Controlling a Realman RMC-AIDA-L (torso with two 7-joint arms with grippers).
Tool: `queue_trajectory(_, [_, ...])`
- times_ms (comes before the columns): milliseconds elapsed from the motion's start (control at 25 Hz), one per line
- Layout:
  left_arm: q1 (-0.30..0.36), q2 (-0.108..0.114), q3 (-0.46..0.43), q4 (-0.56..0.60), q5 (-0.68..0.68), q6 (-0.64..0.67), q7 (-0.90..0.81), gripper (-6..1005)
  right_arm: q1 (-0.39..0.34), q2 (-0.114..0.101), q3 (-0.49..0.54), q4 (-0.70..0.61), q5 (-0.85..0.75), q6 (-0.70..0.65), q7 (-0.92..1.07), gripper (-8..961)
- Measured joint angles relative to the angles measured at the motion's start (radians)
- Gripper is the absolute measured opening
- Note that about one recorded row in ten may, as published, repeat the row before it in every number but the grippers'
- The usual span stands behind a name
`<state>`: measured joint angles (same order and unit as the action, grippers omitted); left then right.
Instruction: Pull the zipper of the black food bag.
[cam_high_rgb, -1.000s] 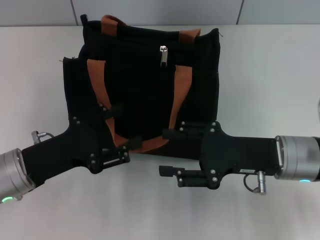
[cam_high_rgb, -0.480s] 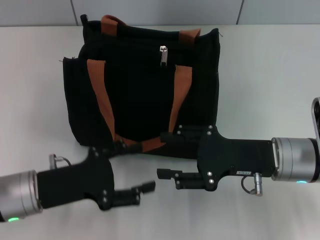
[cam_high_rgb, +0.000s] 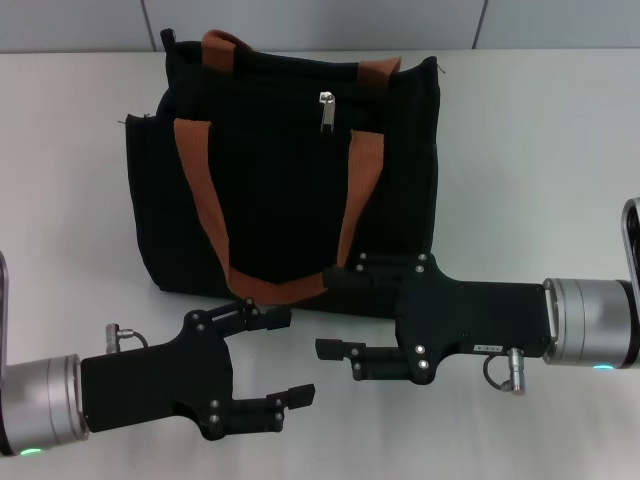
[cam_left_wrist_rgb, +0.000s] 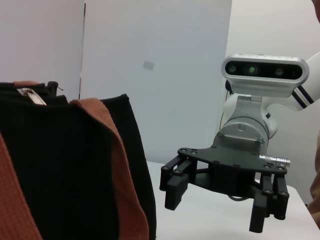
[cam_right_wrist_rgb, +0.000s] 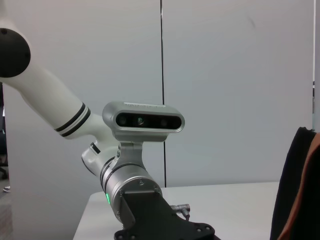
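Note:
The black food bag (cam_high_rgb: 285, 190) lies on the white table with its orange-brown handle loops (cam_high_rgb: 199, 200) across its face. The silver zipper pull (cam_high_rgb: 326, 110) sits near the bag's far edge, in the middle. My left gripper (cam_high_rgb: 284, 358) is open and empty, just in front of the bag's near edge, to the left. My right gripper (cam_high_rgb: 331, 310) is open and empty, at the bag's near edge, facing the left one. The left wrist view shows the bag (cam_left_wrist_rgb: 65, 165), the zipper pull (cam_left_wrist_rgb: 31, 96) and the right gripper (cam_left_wrist_rgb: 216, 207) open.
The white table (cam_high_rgb: 540, 150) stretches around the bag, with a grey wall behind it. The right wrist view shows the left arm's wrist camera (cam_right_wrist_rgb: 143, 120) and a strip of the bag (cam_right_wrist_rgb: 297, 190).
My left gripper has drawn back from the bag's lower handle loop toward me and stands free of the bag, jaws wide. The right gripper has barely moved.

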<state>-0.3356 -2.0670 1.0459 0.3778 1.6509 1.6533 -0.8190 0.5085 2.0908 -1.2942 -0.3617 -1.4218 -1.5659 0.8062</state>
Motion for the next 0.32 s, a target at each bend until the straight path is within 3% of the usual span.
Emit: queue_trajectory(320, [0.001,-0.001,-0.001,-0.003,0.0,0.0,0.001,829,-0.002,0.0,-0.003,0.002,0.0,0.0,0.0,684])
